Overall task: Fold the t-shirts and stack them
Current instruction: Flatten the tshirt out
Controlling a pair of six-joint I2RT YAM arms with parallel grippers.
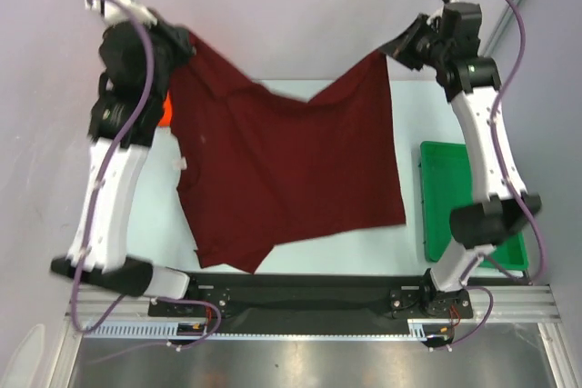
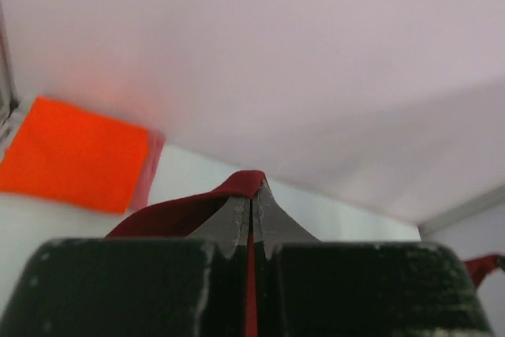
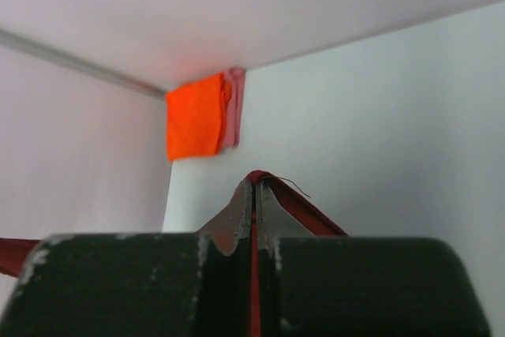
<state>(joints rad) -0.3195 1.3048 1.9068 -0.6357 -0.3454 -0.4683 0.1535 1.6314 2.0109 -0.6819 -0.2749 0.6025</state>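
Observation:
The dark maroon t-shirt point(image 1: 282, 170) hangs spread out above the table, held up by two corners. My left gripper point(image 1: 179, 43) is shut on its upper left corner; in the left wrist view point(image 2: 252, 195) maroon cloth point(image 2: 177, 215) is pinched between the shut jaws. My right gripper point(image 1: 396, 50) is shut on the upper right corner; it shows in the right wrist view point(image 3: 254, 187) with the maroon hem point(image 3: 304, 207) in the jaws. A folded orange-red t-shirt point(image 2: 71, 155) lies on a pinkish one point(image 2: 150, 167) at the table's far left corner, also in the right wrist view point(image 3: 193, 125).
A green plastic tray point(image 1: 441, 202) stands at the right side of the table, partly behind the right arm. The orange-red stack point(image 1: 165, 115) peeks out beside the left arm. White walls close in the table at the back and sides.

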